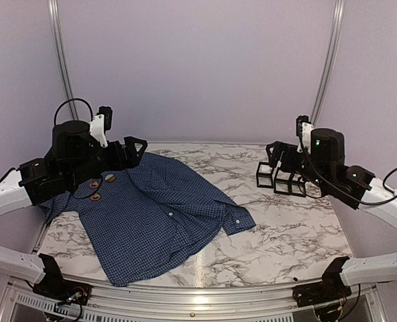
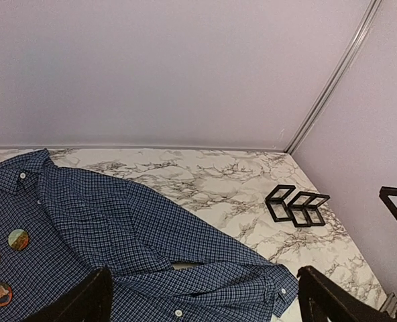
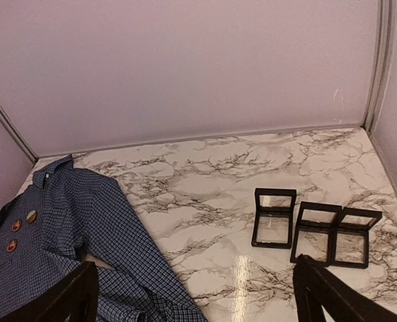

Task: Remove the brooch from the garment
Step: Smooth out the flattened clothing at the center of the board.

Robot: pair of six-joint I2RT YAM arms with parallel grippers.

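Under my left claw (image 2: 204, 285) only the flat shirt (image 2: 118, 221) lies, so I have room downward. Ahead-right of my right claw (image 3: 195, 275), three frames (image 3: 312, 228) stand in the way.

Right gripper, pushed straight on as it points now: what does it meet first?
The right gripper would likely meet the back wall first, above the table; depth is unclear.

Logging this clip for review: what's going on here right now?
Nothing is being handled yet. The blue checked shirt lies spread on the left of the marble table, with three round brooches on it near the collar. The left gripper and right gripper hover open and empty, touching nothing. Three small black frames stand at the right.
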